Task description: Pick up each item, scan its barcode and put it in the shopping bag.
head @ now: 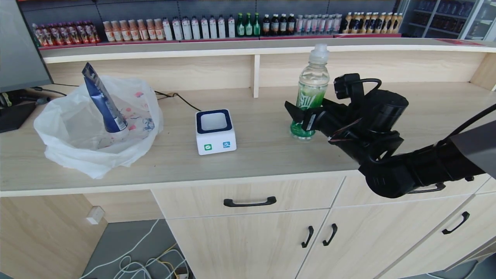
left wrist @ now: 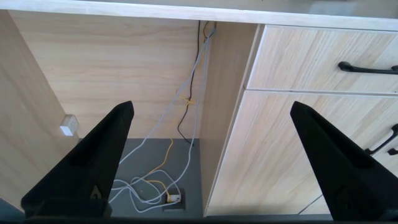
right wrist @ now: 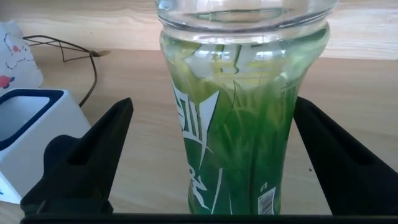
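You have a long wooden worktop [head: 263,155] before you, and everything the task needs stands on it. At its left end the white shopping bag [head: 66,128] lies open-mouthed, with a blue tube [head: 104,101] already standing tilted inside. The right gripper [head: 306,116] is at the right of the worktop, level with the lower half of the bottle [head: 310,97]. Its jaws are spread wide, one on each side of the bottle, and the right wrist view shows both clear of the label [right wrist: 239,143]. The left gripper [left wrist: 211,168] hangs below the worktop edge, facing the cupboard fronts [left wrist: 311,124] and the floor cables [left wrist: 155,180], with its jaws likewise apart and holding nothing. The bottle stands upright with its long axis vertical, its cap on and green liquid in the lower part. It sits off-centre in the right jaws' gap, so the right arm is plainly the nearer. In my judgement the next move is a straight closure on the bottle, with no realignment needed. The white scanner [head: 215,131] sits between bottle and bag, window upward, so the bottle's path leftward passes over it.
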Tool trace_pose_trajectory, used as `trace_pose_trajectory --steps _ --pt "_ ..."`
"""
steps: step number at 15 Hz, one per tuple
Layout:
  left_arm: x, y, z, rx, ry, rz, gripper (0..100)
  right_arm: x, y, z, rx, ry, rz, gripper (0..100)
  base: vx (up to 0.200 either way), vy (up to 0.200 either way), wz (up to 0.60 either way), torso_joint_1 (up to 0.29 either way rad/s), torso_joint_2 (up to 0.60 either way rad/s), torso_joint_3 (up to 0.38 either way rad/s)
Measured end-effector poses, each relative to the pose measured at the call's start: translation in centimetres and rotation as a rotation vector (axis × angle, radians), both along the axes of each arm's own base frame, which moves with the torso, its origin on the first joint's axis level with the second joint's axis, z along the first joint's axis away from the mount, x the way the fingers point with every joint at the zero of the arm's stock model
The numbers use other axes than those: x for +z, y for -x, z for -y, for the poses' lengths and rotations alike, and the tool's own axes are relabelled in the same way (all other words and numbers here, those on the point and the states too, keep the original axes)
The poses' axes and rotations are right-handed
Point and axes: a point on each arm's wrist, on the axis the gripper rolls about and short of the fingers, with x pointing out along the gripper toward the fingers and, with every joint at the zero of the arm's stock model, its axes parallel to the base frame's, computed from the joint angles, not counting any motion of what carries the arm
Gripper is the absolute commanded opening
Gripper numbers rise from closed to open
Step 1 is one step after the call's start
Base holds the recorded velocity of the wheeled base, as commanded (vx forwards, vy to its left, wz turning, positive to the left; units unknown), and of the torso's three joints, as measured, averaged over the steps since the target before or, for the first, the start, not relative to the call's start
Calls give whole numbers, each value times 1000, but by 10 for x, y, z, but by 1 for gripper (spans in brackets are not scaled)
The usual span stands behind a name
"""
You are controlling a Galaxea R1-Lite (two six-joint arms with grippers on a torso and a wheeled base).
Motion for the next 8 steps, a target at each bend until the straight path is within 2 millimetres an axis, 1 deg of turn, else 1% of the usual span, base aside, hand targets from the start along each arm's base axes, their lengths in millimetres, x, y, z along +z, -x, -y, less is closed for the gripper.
trace_pose_trajectory --steps 5,8 --pt "0 0 0 -1 0 0 100 1 -18 3 -20 -12 29 100 0 0 0 0 0 0" --pt "0 0 0 0 0 0 100 -1 -25 1 -22 -12 29 100 0 0 0 0 0 0"
